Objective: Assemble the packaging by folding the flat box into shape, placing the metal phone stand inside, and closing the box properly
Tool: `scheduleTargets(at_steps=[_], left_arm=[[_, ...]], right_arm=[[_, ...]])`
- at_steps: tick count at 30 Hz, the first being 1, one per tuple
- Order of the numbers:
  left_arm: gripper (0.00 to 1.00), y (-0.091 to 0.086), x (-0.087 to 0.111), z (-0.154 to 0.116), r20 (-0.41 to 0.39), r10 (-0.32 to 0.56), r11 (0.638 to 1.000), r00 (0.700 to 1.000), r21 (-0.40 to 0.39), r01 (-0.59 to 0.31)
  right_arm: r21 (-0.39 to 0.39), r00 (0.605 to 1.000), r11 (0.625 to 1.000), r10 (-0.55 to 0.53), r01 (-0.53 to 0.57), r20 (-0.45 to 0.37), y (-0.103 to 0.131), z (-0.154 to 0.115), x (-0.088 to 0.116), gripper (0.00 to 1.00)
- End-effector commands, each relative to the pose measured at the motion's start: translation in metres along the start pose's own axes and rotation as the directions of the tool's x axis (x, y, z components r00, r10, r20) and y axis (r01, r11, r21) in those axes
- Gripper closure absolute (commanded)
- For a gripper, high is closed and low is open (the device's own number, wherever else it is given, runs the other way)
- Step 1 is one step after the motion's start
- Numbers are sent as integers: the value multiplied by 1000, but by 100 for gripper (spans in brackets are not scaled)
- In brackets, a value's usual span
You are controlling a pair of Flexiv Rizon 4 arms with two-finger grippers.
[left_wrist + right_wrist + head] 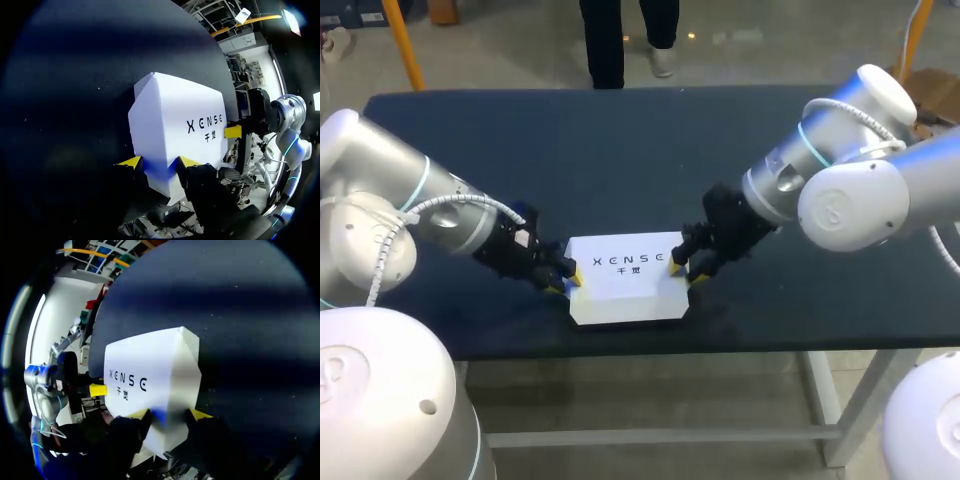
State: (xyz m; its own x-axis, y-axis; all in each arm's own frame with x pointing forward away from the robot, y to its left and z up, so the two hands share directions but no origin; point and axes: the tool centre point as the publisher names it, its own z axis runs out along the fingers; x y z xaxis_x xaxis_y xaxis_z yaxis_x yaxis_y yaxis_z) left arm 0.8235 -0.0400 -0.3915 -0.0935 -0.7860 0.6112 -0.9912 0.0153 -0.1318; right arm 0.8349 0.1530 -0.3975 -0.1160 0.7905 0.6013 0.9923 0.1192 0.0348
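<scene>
Dark bench [620, 130] fills the scene, and the only task item on show is the white box [625, 285], lying flat-side up close to the middle of the front edge. It is no longer a flat sheet. It stands as a shallow carton with its printed top face up, but the lid's front flap still sticks out along the near edge.

The left gripper [570, 277] is at the box's left end and the right gripper [684, 270] at its right end, facing each other across it. In the left wrist view the left gripper's yellow tips sit on either side of the near end of the box [175, 115], against its white card, so I take it as clamped on that end. The right wrist view shows the same for the right gripper [170, 414] on the opposite end of the box [150, 370].

The metal phone stand is nowhere to be seen on the bench. Whether it is already inside cannot be told from outside.

My judgement is that folding is nearly done and the lid looks down. If the stand is inside, all that is left is tucking the front flap in and letting go. If it is not, the box has to be opened again.
</scene>
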Motion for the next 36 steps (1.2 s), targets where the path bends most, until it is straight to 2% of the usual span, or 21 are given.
scheduleTargets(at_steps=[1,24,28,36], left_arm=[[52,-7,-14,19,-13,-1,1000,1000,-2,1],[52,-9,-11,24,-65,-9,1000,998,-3,9],[50,-9,-11,25,-86,-12,1000,996,-5,12],[43,-10,-5,22,-105,-20,1000,994,1,20]], right_arm=[[30,1000,1000,0,1,-13,5,6,-3,47],[29,1000,1000,1,0,-30,5,6,0,49],[27,999,1000,1,0,-40,6,7,0,46],[27,997,999,25,-23,-73,10,6,-3,48]])
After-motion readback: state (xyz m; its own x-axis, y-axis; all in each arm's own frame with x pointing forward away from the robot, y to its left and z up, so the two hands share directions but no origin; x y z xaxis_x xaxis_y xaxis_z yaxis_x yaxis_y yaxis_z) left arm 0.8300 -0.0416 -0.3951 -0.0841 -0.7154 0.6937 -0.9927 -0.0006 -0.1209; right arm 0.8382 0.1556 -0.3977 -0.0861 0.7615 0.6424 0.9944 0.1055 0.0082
